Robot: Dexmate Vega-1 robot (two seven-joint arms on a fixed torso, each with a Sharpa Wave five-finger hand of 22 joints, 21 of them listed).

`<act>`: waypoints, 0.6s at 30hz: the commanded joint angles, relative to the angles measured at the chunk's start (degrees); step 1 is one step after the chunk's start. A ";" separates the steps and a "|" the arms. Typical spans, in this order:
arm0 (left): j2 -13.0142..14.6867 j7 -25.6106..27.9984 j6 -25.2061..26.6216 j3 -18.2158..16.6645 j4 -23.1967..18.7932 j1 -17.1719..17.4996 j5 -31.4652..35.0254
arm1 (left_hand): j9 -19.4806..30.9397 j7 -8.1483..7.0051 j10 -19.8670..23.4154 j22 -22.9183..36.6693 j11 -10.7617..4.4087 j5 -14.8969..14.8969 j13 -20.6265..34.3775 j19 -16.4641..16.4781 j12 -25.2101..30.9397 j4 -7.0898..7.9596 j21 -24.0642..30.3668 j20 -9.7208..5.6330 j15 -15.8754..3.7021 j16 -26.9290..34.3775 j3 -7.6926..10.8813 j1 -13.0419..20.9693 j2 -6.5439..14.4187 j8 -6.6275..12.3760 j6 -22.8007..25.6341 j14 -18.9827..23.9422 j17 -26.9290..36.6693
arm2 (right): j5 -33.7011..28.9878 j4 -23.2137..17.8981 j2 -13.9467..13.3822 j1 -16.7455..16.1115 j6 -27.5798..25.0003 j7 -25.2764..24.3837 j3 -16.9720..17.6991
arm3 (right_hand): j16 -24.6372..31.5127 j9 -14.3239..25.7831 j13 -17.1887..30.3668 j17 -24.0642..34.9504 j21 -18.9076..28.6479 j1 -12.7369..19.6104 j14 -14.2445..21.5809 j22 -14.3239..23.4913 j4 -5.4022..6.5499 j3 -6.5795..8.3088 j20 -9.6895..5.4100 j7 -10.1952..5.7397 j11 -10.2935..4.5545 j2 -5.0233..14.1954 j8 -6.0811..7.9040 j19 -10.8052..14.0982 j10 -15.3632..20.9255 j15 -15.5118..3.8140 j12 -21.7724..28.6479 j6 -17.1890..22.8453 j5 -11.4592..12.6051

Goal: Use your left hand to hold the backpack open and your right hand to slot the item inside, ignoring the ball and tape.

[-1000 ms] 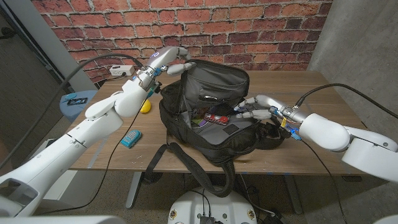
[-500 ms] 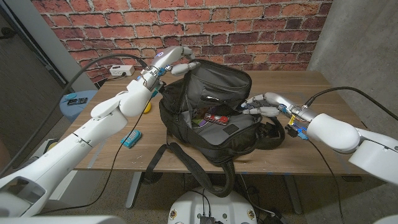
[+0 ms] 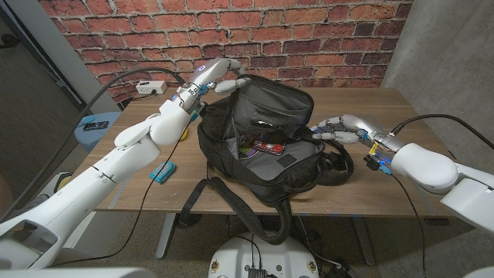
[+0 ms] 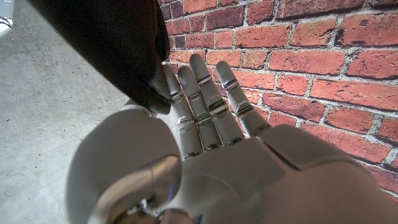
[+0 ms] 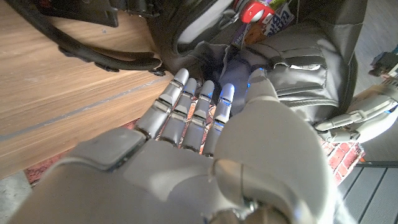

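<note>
The black backpack [image 3: 262,143] lies on the wooden table [image 3: 401,104] with its mouth gaping toward me. My left hand [image 3: 216,76] holds its upper flap up; in the left wrist view the black fabric [image 4: 118,43] sits pinched between thumb and fingers of that hand [image 4: 205,124]. A red and multicoloured packet [image 3: 266,147] lies inside the bag, also seen as the packet [image 5: 255,12] in the right wrist view. My right hand [image 3: 340,130] hovers at the bag's right side, outside the mouth, fingers [image 5: 186,106] stretched out and holding nothing.
A yellow ball [image 3: 182,133] lies left of the bag, and a blue tape roll [image 3: 162,171] nearer the front-left edge. The bag's straps [image 3: 266,212] hang over the front edge. A power strip [image 3: 150,87] sits at the back left. A blue stool [image 3: 94,123] stands beside the table.
My right hand has drawn back out of the bag's mouth toward the right, leaving the packet inside. My left hand has kept the flap at about the same height.
</note>
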 commanded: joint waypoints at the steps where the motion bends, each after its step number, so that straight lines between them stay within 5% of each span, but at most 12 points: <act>1: -0.01 -0.42 0.00 -0.76 -1.44 1.39 -1.00 | 0.19 0.10 -0.02 -0.06 0.07 0.39 0.01 -0.39 0.16 0.18 0.31 -0.17 0.09 0.07 0.35 0.16 0.40 0.17 -0.52 0.01 0.12 | -0.05 2.92 3.09 -0.29 0.10 1.22 1.70 | 0.52 0.09 0.00 -0.07 0.26 -0.07 0.40 0.06 -0.28 -0.04 -0.68 -0.04 0.07 0.03 0.28 0.71 0.51 -6.56 0.15 0.28 0.11; 18: -0.77 -0.99 -0.61 -0.70 -1.92 1.65 -2.00 | -0.02 0.04 -0.05 -0.08 0.23 0.40 -0.06 -0.42 0.16 0.14 0.51 -0.18 0.01 0.10 0.37 0.12 0.35 0.20 -0.38 0.04 0.12 | 1.96 9.88 3.98 3.75 4.57 2.18 0.19 | 0.49 0.07 -0.10 -0.12 0.13 -0.82 -0.01 0.09 0.07 -0.20 -0.69 0.34 0.56 0.22 -0.20 0.57 0.03 -6.32 -0.09 -0.67 -0.15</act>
